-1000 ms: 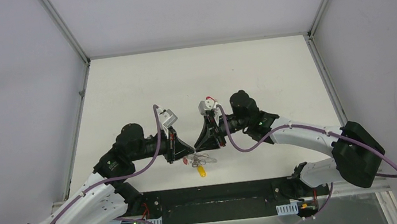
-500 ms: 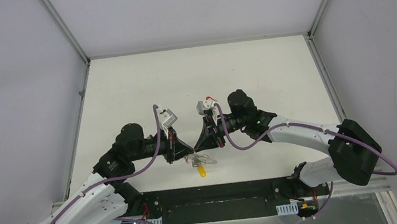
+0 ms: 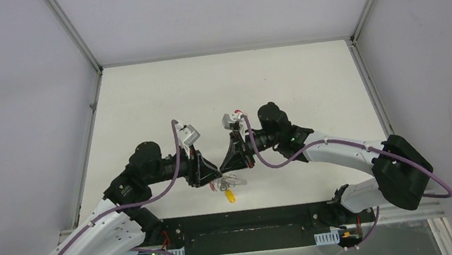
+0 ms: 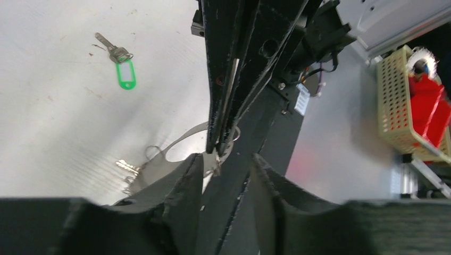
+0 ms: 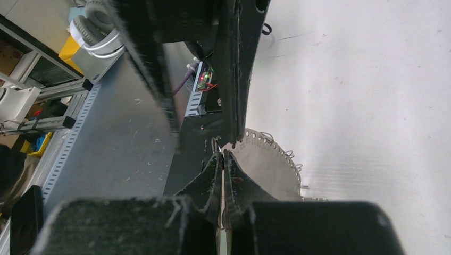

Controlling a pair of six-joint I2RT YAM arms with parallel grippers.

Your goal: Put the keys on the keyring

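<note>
The right gripper (image 5: 222, 157) is clenched tight, with a thin wire pinched between its fingers that looks to be the keyring (image 3: 235, 180). The left gripper (image 4: 226, 169) stands parted around those fingertips and grasps nothing. The two meet tip to tip near the table's (image 3: 270, 82) front edge. Just below them sits a bunch of keys (image 4: 127, 166) — among them a yellow-tagged key (image 3: 228, 196) — while a green-tagged key (image 4: 121, 62) lies well apart on the table.
</note>
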